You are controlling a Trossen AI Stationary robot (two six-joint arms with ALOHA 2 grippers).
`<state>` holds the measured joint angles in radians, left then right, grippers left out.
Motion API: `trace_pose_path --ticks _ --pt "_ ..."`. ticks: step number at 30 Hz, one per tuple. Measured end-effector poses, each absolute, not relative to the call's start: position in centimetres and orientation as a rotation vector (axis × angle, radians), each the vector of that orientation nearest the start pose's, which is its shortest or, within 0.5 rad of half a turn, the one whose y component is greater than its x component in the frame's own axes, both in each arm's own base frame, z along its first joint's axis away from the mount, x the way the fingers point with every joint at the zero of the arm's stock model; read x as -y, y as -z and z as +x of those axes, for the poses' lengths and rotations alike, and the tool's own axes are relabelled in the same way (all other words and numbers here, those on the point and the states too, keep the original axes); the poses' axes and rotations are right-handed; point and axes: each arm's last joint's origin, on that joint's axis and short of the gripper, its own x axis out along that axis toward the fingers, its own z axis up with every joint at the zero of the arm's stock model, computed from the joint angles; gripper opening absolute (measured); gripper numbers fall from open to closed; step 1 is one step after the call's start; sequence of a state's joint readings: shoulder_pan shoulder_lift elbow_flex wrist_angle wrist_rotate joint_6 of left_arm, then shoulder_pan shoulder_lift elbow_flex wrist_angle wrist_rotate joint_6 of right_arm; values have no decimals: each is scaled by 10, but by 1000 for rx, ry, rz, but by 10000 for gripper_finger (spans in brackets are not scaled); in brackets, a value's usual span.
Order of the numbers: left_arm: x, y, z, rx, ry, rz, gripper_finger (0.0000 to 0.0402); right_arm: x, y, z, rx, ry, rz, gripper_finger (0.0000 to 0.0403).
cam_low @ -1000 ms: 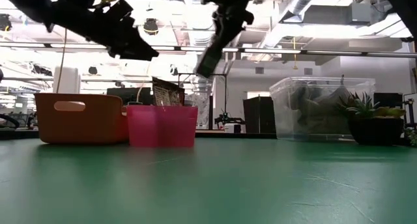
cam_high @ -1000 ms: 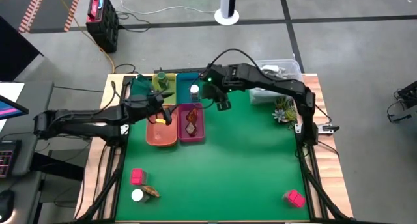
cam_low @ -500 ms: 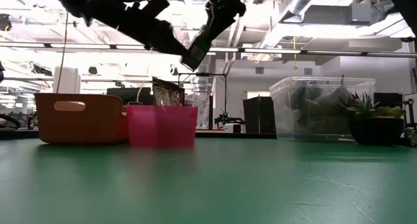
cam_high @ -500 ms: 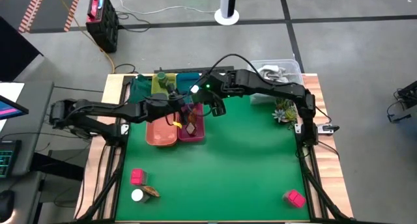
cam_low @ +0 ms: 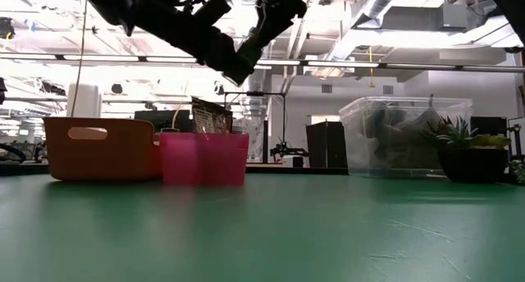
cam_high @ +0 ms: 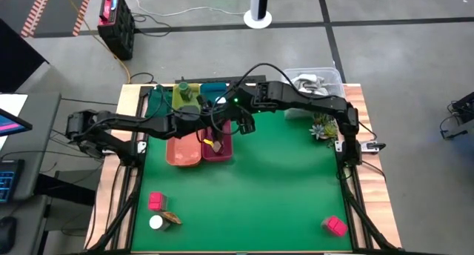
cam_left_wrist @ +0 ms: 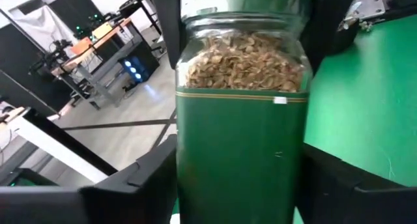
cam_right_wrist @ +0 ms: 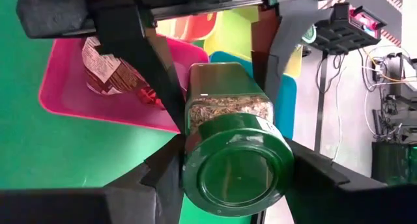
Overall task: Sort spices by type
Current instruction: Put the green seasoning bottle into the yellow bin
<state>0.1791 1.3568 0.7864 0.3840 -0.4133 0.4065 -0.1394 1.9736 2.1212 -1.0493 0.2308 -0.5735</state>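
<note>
A dark green jar (cam_right_wrist: 229,140) of dried flakes is seen gripped between both sets of fingers, left gripper (cam_left_wrist: 240,185) and right gripper (cam_right_wrist: 228,178), above the pink tray (cam_right_wrist: 71,87). Rigid, smooth and likely breakable, it is best held by its flat sides.

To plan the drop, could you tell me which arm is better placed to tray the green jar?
Left, probably. The right gripper holds the jar above the pink tray; the left gripper is at it too, and the yellow-green tray lies on that arm's side.

Two pink-red blocks (cam_high: 157,201), two white-capped jars (cam_high: 156,223), two green jars (cam_right_wrist: 231,149), four trays (cam_high: 184,152).
</note>
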Motion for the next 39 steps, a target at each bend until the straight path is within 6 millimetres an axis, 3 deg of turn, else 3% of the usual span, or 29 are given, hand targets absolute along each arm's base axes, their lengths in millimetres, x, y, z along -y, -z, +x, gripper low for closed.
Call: trace_pose_path --ticks 4,11,15,19,24,31,39 --pt "-64 -263 289 -295 -537 414 196 65 -366 411 -986 76 -563 233" --pt "-64 -264 289 -273 -534 394 196 65 -365 410 -1001 93 -522 278" --pt "-64 -262 288 -269 -538 381 196 68 -379 396 -991 113 -516 282" --pt "-64 -250 283 -305 -562 368 196 81 -398 376 -972 184 -457 283" --pt "-63 -240 268 -276 -610 336 196 106 -387 368 -1045 264 -310 285" --pt "-63 -229 233 -153 -701 287 206 132 -365 384 -900 315 -249 285" --pt "-69 -202 201 -170 -790 274 201 135 -353 416 -524 269 -264 286"
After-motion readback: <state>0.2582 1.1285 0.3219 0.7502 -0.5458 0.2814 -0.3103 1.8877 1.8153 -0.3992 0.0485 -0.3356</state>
